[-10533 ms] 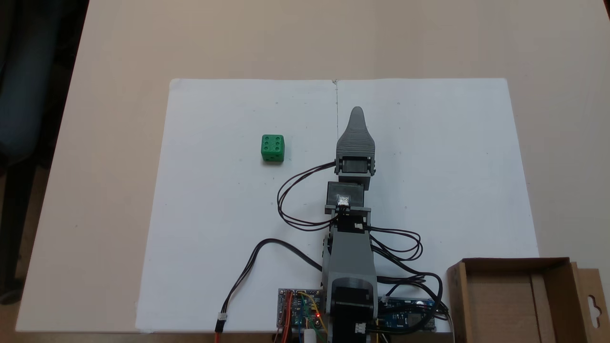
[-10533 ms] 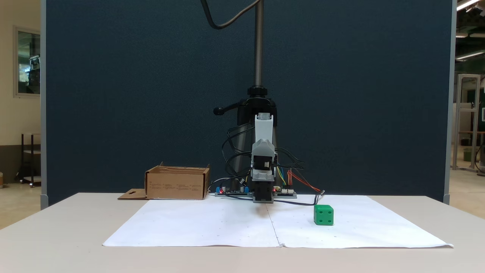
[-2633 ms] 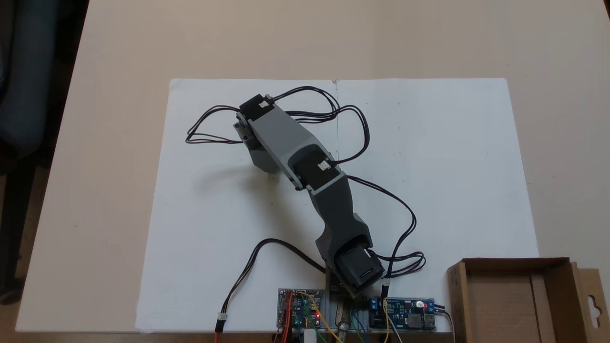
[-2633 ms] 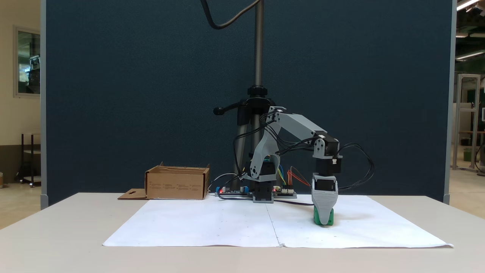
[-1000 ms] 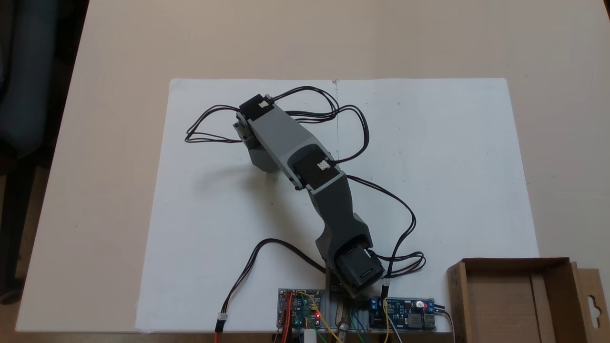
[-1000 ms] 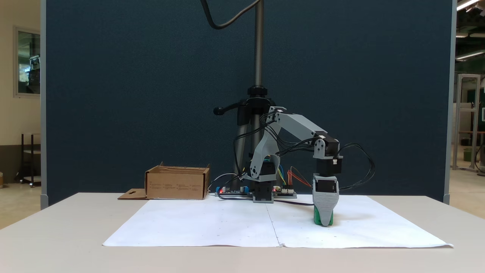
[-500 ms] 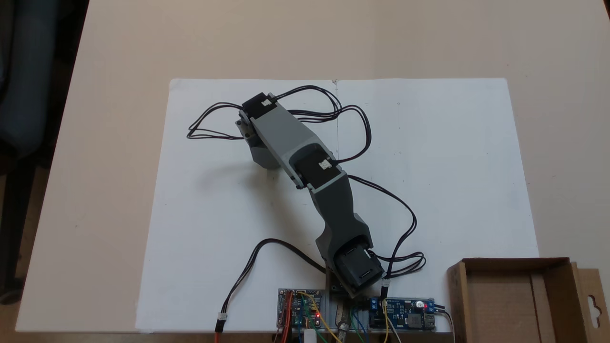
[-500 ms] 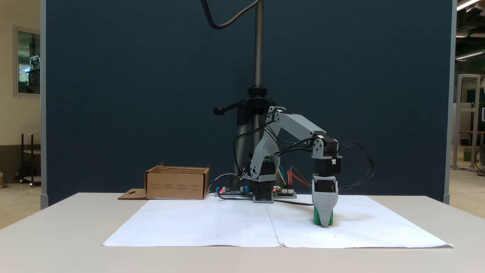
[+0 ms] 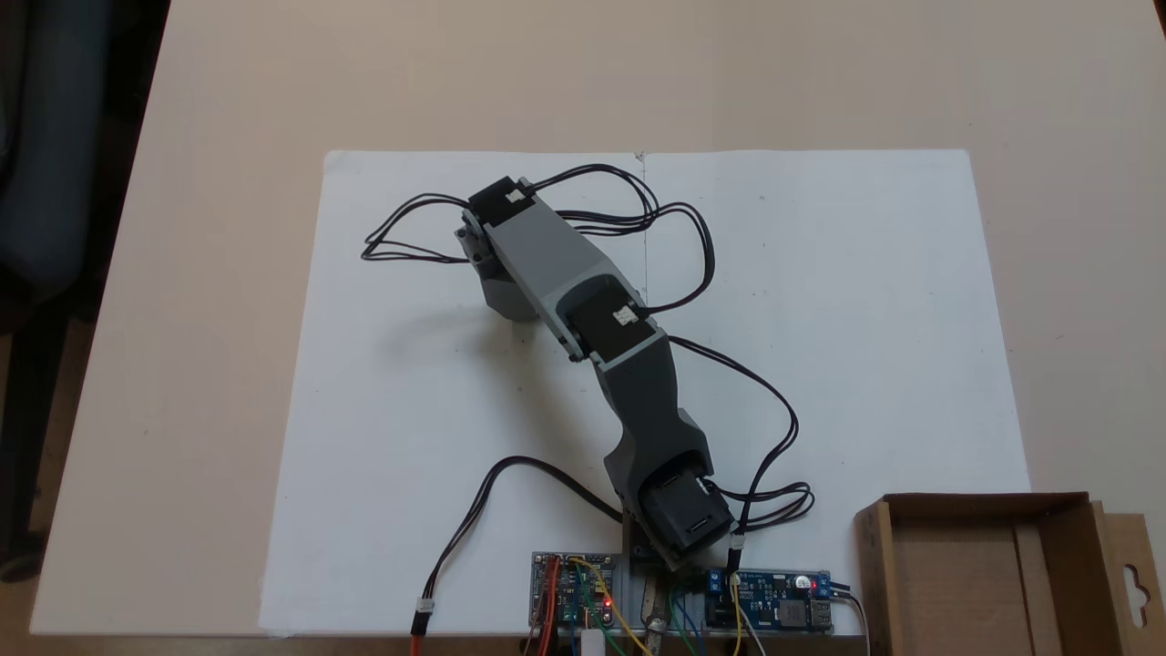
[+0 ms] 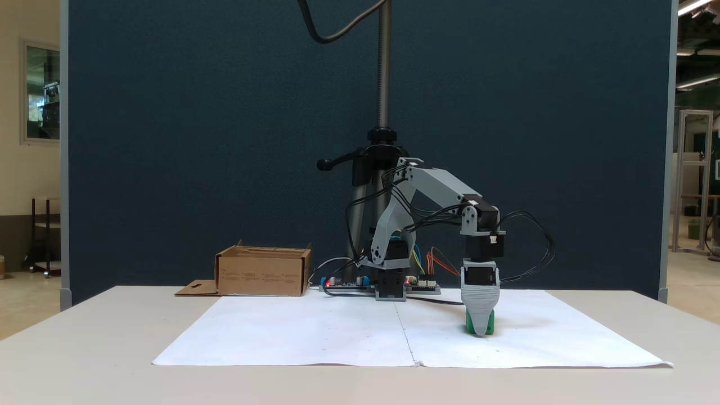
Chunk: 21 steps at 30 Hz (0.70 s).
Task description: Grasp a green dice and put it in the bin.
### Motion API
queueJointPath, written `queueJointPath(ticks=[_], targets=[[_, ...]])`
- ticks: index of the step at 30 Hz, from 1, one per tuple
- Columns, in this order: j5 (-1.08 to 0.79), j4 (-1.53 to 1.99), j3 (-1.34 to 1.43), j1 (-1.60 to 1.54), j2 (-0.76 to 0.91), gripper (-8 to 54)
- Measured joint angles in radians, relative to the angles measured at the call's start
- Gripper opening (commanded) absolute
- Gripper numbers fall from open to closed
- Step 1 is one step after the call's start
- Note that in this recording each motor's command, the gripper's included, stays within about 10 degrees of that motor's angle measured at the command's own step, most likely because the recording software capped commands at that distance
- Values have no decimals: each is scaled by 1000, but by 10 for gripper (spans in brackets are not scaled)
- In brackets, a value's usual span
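The green dice (image 10: pixel 489 323) sits low on the white paper (image 10: pixel 315 332), just behind the gripper (image 10: pixel 480 331). One jaw hides the other, so whether the pincer has closed on it cannot be told. The cube looks light, stiff and smooth, likely slippery at its rounded edges; two flat opposite faces seem the best hold. The cardboard box (image 10: pixel 263 273) stands well apart on the beige table (image 9: pixel 228 109), before a dark blue screen (image 10: pixel 197 124).

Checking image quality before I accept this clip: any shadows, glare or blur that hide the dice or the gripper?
In a fixed view from above, the arm covers the dice; soft shadow on the paper, no glare. In the fixed view from the front, sharp and even: gripper in front of the green dice, faint shadow beside it.
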Motion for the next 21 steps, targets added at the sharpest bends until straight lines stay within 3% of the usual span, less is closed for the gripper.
queueJointPath(ticks=[4, 8, 21], targets=[[0, -2, 3, 0, 0, 250], [0, -37, 28, 3, 5, 117], [-44, -126, 104, 3, 95, 117]])
